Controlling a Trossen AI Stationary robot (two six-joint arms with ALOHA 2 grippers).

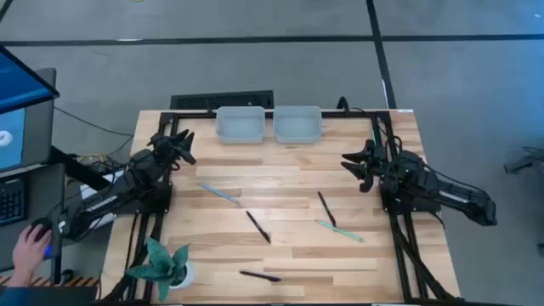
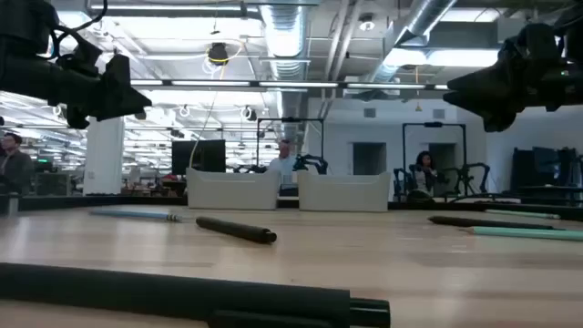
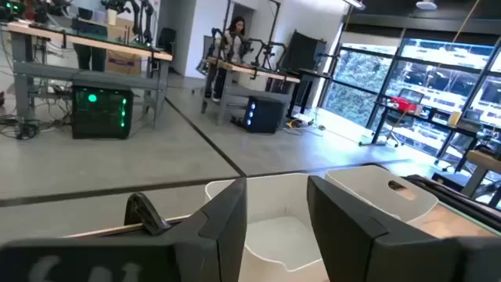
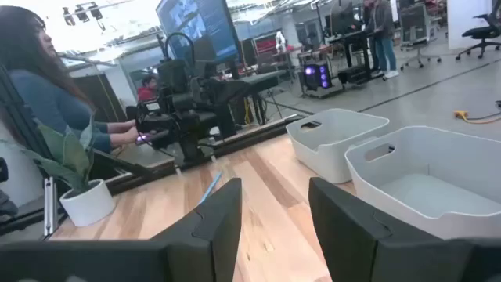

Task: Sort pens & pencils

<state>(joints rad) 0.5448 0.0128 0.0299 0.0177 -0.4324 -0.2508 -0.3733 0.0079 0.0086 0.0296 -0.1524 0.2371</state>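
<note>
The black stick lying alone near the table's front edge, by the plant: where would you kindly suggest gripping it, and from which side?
Grip the black stick around its middle, coming straight down from above. It lies flat on the table, nearly parallel to the front edge, with bare wood on both sides, so the fingers can close across its thin width. The left pincer looks nearer; both pincers are open.
</note>
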